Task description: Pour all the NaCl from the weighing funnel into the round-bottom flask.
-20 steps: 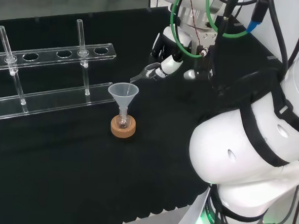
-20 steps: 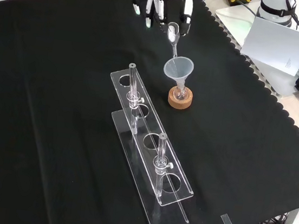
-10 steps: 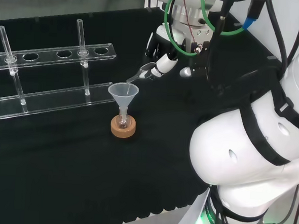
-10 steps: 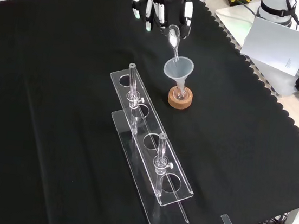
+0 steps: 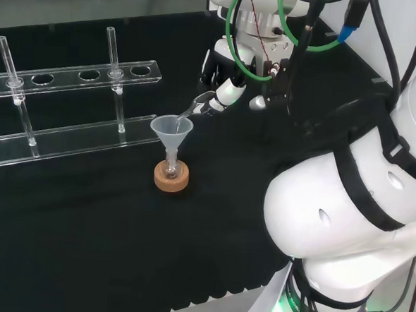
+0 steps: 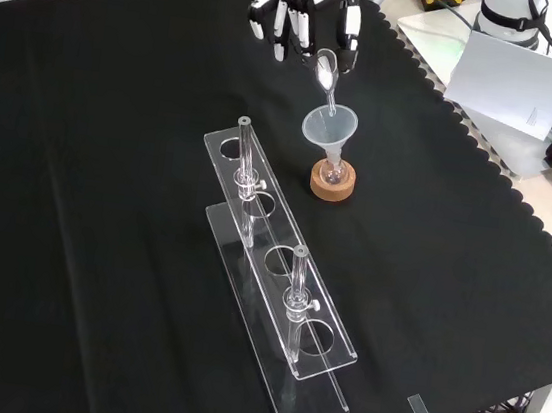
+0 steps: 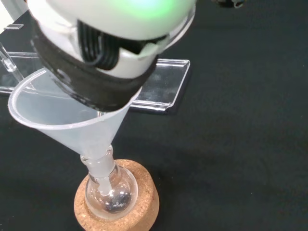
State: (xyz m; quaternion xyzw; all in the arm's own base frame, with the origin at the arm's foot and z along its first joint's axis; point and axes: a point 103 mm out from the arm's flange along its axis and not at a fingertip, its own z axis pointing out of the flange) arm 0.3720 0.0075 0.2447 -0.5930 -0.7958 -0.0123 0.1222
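Front view: my hand (image 6: 305, 9) sits at the top of the cloth, fingers curled on the weighing funnel (image 6: 325, 72). Its long axis slants down from my hand toward the plastic funnel (image 6: 328, 129), and its spout tip rests at or just inside that funnel's rim. I judge the coming move turns on this: the mouth lies directly below and in front of the spout, so tilting further should send the salt in.

Count, largest first: one clear rack (image 6: 275, 297) holding nothing; one plastic funnel; one cork ring (image 6: 332, 182); one flask (image 7: 107, 191) seated on it, funnel stem in its neck; one weighing funnel. Whether any salt has landed in the flask, I cannot tell.
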